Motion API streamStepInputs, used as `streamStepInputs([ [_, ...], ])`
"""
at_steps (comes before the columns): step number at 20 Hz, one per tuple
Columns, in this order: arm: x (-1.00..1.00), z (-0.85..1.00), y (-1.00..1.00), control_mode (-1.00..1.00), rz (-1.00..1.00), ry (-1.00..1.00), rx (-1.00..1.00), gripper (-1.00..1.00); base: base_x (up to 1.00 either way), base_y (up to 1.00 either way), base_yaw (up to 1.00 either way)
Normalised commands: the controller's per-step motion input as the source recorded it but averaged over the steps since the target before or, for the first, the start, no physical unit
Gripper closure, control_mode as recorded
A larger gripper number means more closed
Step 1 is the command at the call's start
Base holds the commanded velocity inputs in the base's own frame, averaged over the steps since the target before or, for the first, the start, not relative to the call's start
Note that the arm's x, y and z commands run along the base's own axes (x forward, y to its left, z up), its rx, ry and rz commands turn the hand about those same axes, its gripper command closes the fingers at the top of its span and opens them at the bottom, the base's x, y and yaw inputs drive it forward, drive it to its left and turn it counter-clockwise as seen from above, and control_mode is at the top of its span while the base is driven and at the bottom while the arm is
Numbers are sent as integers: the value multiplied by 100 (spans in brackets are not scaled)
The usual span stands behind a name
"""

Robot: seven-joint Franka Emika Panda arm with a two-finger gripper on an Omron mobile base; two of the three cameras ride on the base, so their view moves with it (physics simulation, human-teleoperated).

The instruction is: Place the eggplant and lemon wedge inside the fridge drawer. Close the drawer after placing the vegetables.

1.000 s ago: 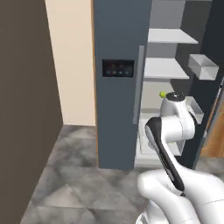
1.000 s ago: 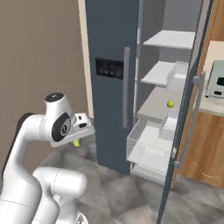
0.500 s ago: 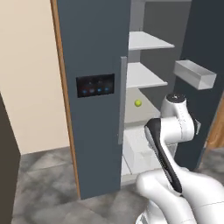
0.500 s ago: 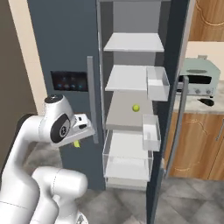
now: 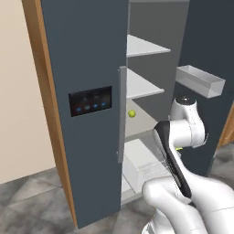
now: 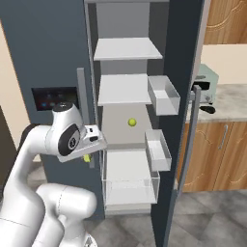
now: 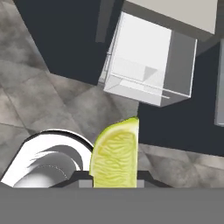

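Note:
A yellow-green lemon wedge [image 7: 114, 157] sits between my fingertips in the hand view, and my gripper [image 7: 113, 177] is shut on it. In the right base view the gripper [image 6: 89, 150] hangs left of the open fridge, with the wedge [image 6: 87, 157] peeking out beneath it. The fridge drawer [image 6: 128, 185] is pulled out at the bottom of the fridge, a white box with clear walls; the drawer [image 7: 148, 61] lies ahead of the hand and looks empty where I can see into it. From the left base view the drawer [image 5: 144, 162] is partly behind my arm. The eggplant is out of view.
A round yellow-green ball [image 6: 131, 122] rests on a fridge shelf above the drawer. Two door bins [image 6: 163, 94] [image 6: 157, 148] jut from the open right door. The closed left door with its panel [image 5: 90, 100] stands beside the opening. A toaster [image 6: 205, 89] sits on the right counter.
The whole picture has shifted: the base has driven round toward the fridge, which now stands closer and more head-on. The arm keeps its pose, still holding the wedge.

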Motion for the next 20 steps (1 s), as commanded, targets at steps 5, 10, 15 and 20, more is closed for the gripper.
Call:
streamStepInputs([
  [5, 90, -82, -11, -100, -7, 12, 6, 100, 0, 0, 0],
  [10, 100, -68, -12, -100, 0, 21, 3, 100, 0, 0, 0],
  [15, 92, -71, -31, -100, 0, 18, 9, 100, 0, 0, 0],
  [20, 82, -31, -13, -100, 0, 11, 12, 100, 0, 0, 0],
])
